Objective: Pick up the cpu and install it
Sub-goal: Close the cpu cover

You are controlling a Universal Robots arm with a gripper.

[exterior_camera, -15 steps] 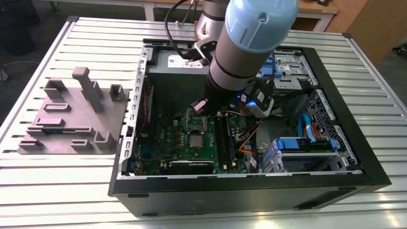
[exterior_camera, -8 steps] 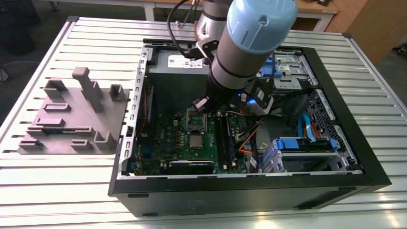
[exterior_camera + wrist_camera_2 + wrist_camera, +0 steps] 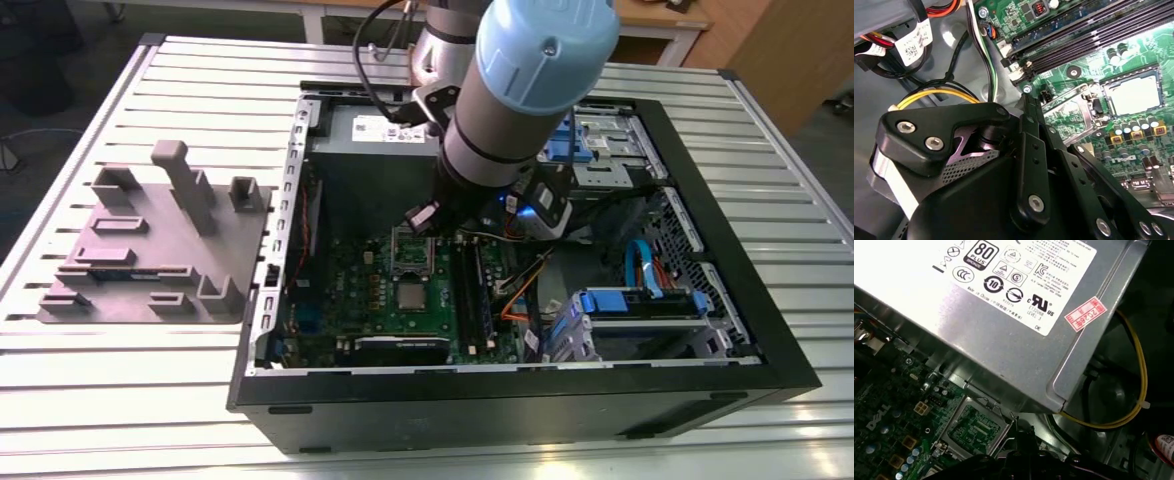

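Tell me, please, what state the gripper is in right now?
Gripper: closed; the cpu lies on the motherboard, apart from it.

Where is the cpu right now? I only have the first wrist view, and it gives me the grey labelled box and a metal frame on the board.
Observer: In the second wrist view the cpu lies flat, set into the green motherboard, with nothing touching it.
Operator: Is the gripper over it?
Observer: No. In that view the gripper is apart from it, beside the metal frame.
Operator: And where is the tray?
Observer: In the exterior view the grey tray sits outside the computer case, on the exterior view's left.
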